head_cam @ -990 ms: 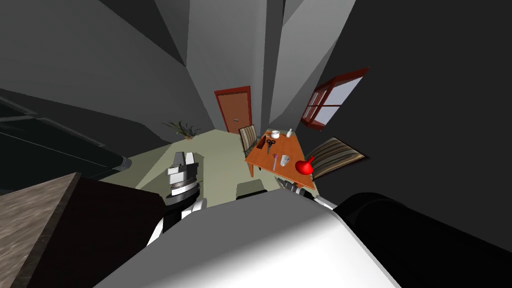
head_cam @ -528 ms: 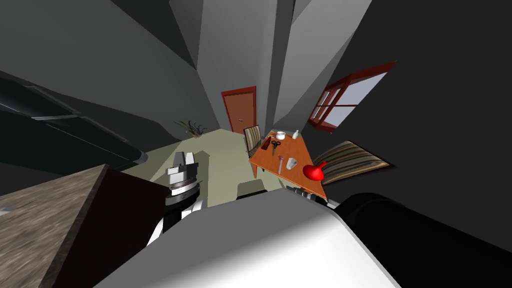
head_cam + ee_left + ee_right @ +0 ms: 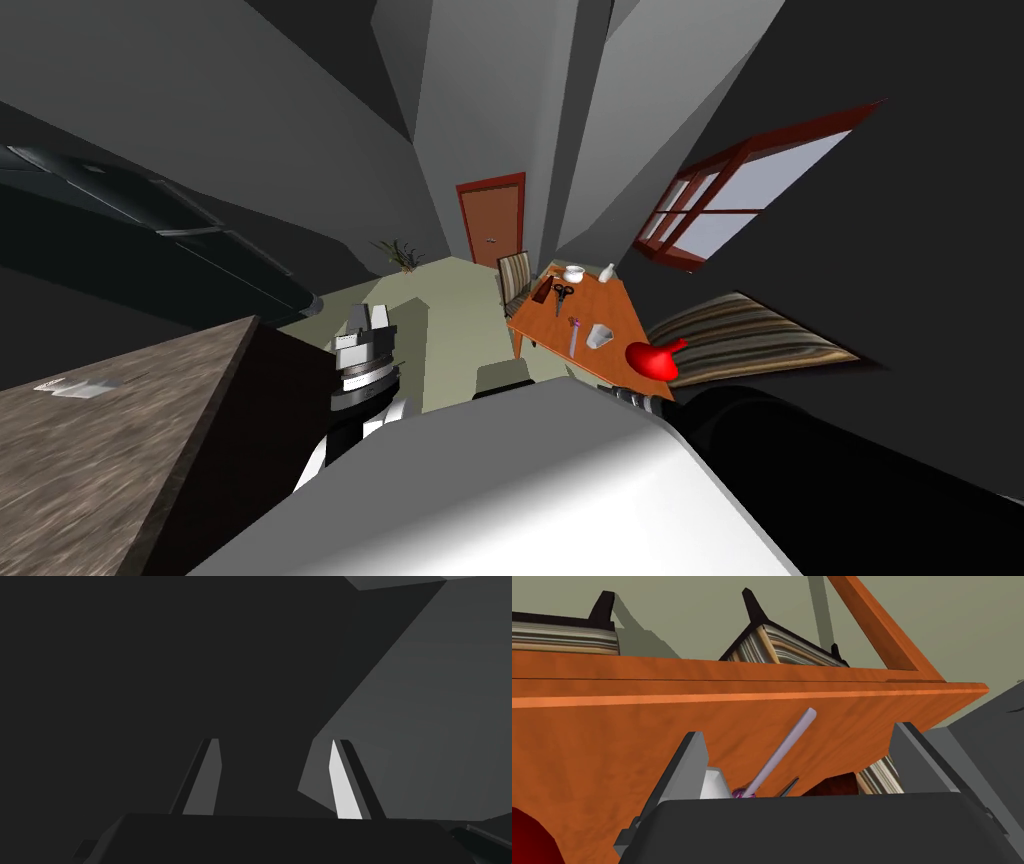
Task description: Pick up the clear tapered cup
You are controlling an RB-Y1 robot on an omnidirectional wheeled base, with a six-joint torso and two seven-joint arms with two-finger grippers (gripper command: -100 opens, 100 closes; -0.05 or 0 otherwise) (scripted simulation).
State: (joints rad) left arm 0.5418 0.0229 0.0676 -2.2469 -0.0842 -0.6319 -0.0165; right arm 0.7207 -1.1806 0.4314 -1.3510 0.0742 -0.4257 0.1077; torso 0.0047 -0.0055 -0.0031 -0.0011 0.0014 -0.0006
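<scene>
The cup (image 3: 600, 336) stands on the orange table (image 3: 545, 318), just beside a thin pale stick (image 3: 572, 335) and near a red thing (image 3: 652, 360). In the right wrist view it may be the white bit low by one finger, but that is hard to tell.

The right tool (image 3: 799, 731) is wide open and holds nothing. The left tool (image 3: 275, 741) is open and empty too.

I think the job now is to get closer. Go slow. Keep the right tool open and put one finger on each side of the cup. Do not bump the stick.
</scene>
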